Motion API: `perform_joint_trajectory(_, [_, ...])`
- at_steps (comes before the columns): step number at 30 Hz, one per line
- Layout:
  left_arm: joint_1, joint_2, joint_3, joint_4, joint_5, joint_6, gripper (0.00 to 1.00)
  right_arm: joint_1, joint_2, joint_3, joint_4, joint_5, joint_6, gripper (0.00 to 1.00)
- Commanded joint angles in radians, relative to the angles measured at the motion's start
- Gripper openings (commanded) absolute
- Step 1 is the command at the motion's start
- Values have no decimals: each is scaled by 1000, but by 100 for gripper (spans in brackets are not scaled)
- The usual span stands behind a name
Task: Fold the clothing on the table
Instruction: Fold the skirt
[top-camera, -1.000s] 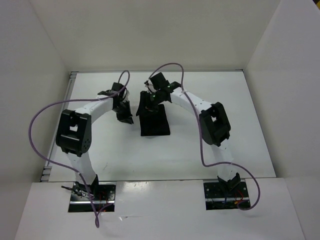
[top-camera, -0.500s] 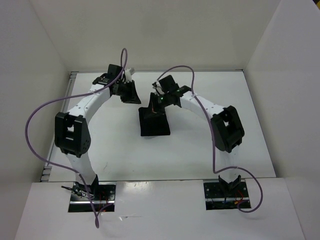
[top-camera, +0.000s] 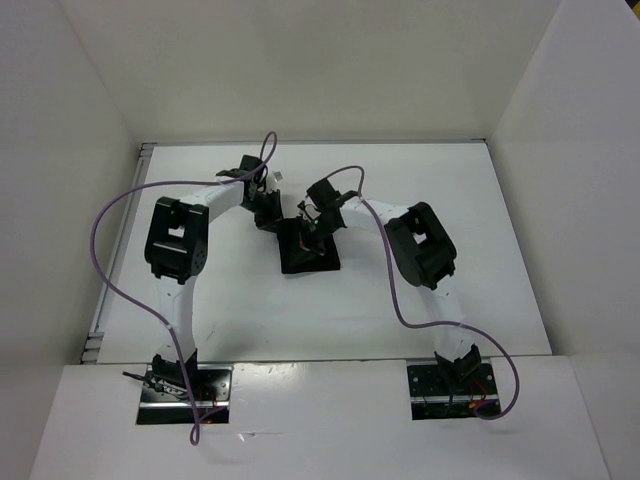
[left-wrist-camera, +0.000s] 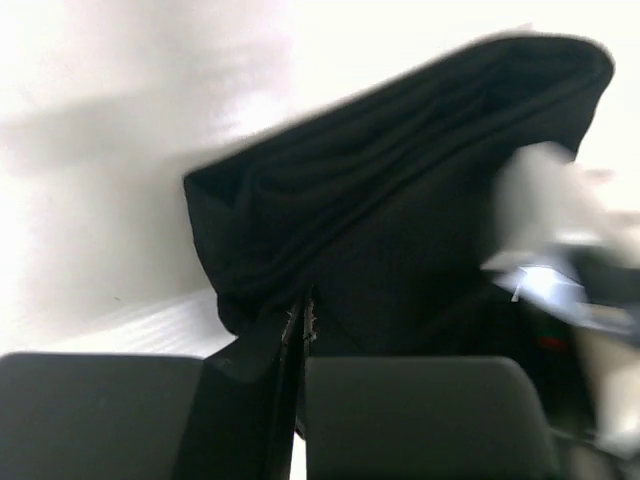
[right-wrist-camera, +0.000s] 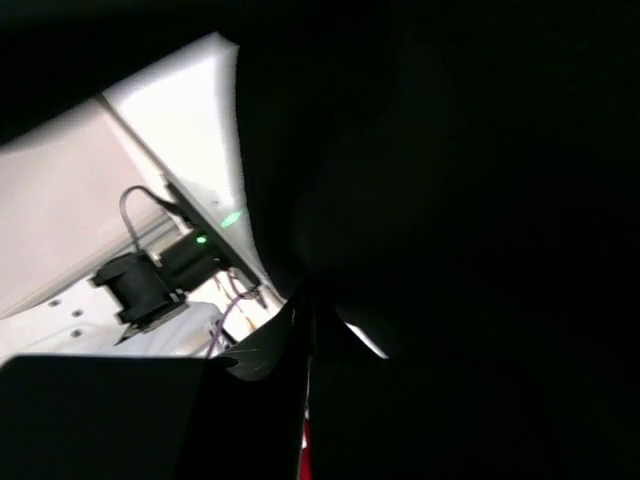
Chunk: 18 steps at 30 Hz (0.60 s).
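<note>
The clothing (top-camera: 310, 258) is a black piece folded into a small rectangle in the middle of the white table (top-camera: 430, 290). Only the left gripper is at its far edge. My left gripper (top-camera: 270, 216) is at the far left corner. In the left wrist view its jaws (left-wrist-camera: 303, 322) are pressed together on the edge of the clothing (left-wrist-camera: 400, 220). My right gripper (top-camera: 316, 226) is over the middle of the cloth, nearer the front than the left one. In the right wrist view the clothing (right-wrist-camera: 450, 150) fills most of the picture, with the gripper (right-wrist-camera: 305, 300) shut on a fold of it.
White walls (top-camera: 90, 100) box in the table on three sides. Purple cables (top-camera: 110, 250) loop beside each arm. The two arm bases (top-camera: 185, 385) stand at the near edge. Bare tabletop (left-wrist-camera: 120, 150) lies left of the cloth.
The left arm has drawn in to the cloth's far left corner, the right one to its middle. The left gripper swung right from the far left. Both grippers have closed, the right one from clearly open.
</note>
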Motion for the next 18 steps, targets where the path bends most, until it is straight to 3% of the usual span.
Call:
perform_joint_trajectory(1, [13, 41, 53, 15, -52, 4, 5, 24, 39, 13, -12, -16, -24, 0])
perform_joint_trajectory(7, [13, 67, 79, 15, -63, -14, 5, 44, 88, 18, -48, 43, -64, 0])
perform_joint_trajectory(11, [24, 8, 98, -3, -49, -14, 7, 53, -20, 52, -98, 114, -94, 0])
perform_joint_trajectory(13, [35, -52, 98, -3, -35, -25, 26, 53, -141, 85, -147, 188, -108, 2])
perform_joint_trajectory(14, [35, -128, 81, -3, -25, -25, 42, 53, -184, 85, -147, 213, -119, 4])
perform_joint_trajectory(16, [44, -219, 44, 13, -25, -34, 55, 44, -332, 66, -147, 324, -128, 11])
perform_joint_trajectory(18, [44, -374, -20, 61, -50, -54, 62, 30, -428, 24, -147, 416, -128, 20])
